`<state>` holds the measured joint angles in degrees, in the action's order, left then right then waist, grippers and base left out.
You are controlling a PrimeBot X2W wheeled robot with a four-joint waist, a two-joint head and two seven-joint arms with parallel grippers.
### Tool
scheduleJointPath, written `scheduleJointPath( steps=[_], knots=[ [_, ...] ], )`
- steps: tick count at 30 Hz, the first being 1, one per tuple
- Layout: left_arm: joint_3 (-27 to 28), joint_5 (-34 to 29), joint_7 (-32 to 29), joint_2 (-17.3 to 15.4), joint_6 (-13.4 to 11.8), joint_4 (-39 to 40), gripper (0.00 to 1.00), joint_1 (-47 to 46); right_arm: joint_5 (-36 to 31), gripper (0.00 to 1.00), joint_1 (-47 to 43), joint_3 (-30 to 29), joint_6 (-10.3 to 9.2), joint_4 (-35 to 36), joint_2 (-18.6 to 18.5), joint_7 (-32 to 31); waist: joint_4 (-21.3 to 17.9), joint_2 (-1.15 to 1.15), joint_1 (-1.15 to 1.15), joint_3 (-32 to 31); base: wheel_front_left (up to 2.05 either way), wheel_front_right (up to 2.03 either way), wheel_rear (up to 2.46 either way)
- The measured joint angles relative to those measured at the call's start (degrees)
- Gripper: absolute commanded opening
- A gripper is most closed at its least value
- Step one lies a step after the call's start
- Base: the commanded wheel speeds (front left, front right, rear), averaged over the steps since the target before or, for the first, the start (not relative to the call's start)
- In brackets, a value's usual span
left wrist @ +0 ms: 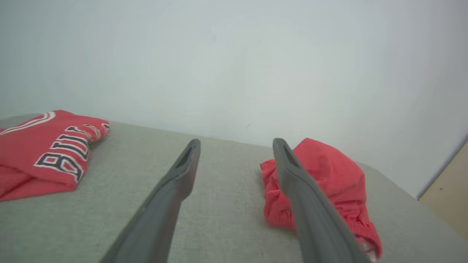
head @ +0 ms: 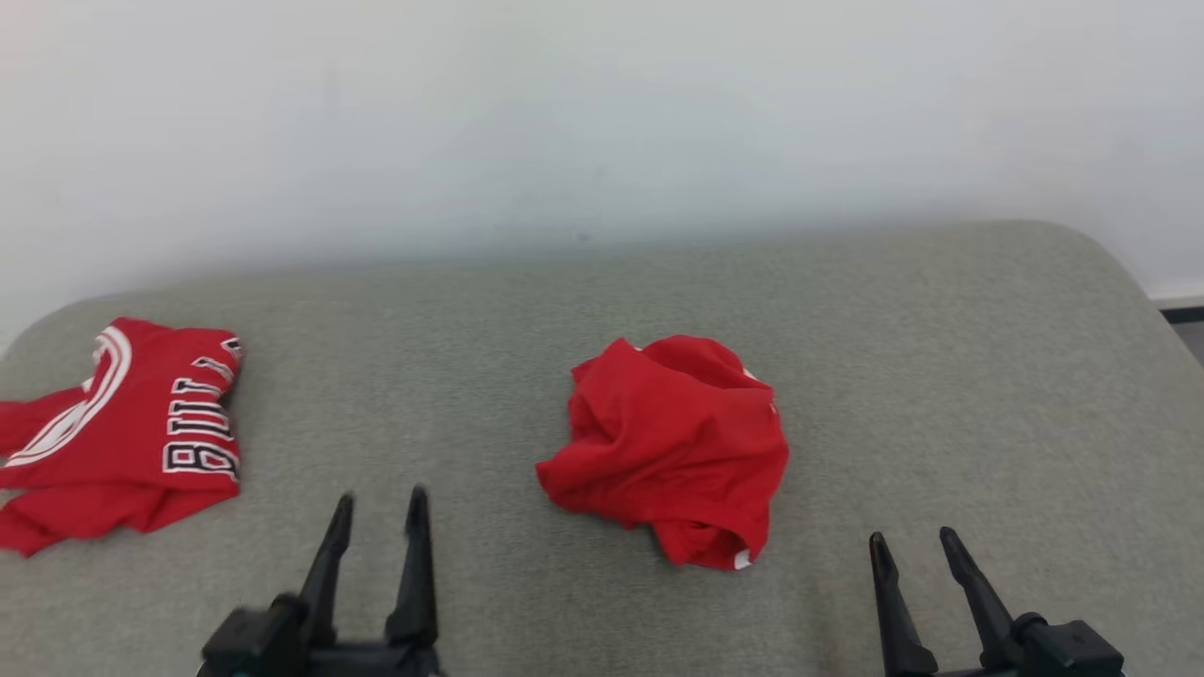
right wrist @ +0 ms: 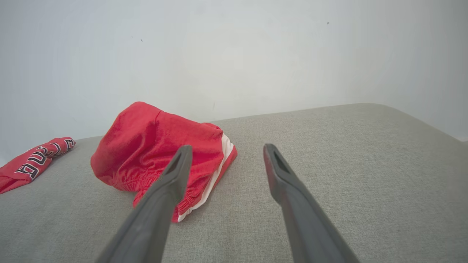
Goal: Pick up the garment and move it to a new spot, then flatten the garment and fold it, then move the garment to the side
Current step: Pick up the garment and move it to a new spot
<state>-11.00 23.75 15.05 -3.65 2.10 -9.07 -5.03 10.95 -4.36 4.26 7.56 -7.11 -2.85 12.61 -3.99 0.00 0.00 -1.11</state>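
Lying crumpled: red garment, perhaps shorts.

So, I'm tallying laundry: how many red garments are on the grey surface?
2. A lettered jersey lies at the far left, partly cut off by the head view's edge. A crumpled garment sits near the middle. None looks hidden.

Two grippers are seen low in the head view, the left gripper set at the lower left and the right gripper at the lower right, each with its long dark fingers pointed up and forward and its jaws held spread apart.
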Motion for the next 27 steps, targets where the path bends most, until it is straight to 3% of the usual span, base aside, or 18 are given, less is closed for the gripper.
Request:
scheduleJointPath(
  steps=[5, 14, 27],
  knots=[
    [4.58, -6.70, 0.00, 0.05, 1.49, 3.41, 1.00, 6.39, -0.44, 1.00, -0.36, -2.10, 0.00, -0.11, 0.01, 1.09, 2.69, 0.00, 0.00, -0.55, 0.00, 0.00, 0.00],
    [8.51, -13.10, 0.00, 0.35, 3.30, 2.45, 1.00, 10.10, -1.48, 1.00, -2.48, -3.38, 0.00, -1.37, 0.02, 2.14, 5.07, 0.00, 0.00, -1.38, 0.00, 0.00, 0.00],
    [13.86, -13.40, 0.00, 0.60, 3.96, -2.69, 1.00, 11.18, -1.89, 1.00, -3.05, -3.11, 0.00, -3.90, 0.01, 2.38, 3.21, 0.00, 0.00, -2.10, 0.00, 0.00, 0.00]
  ],
)
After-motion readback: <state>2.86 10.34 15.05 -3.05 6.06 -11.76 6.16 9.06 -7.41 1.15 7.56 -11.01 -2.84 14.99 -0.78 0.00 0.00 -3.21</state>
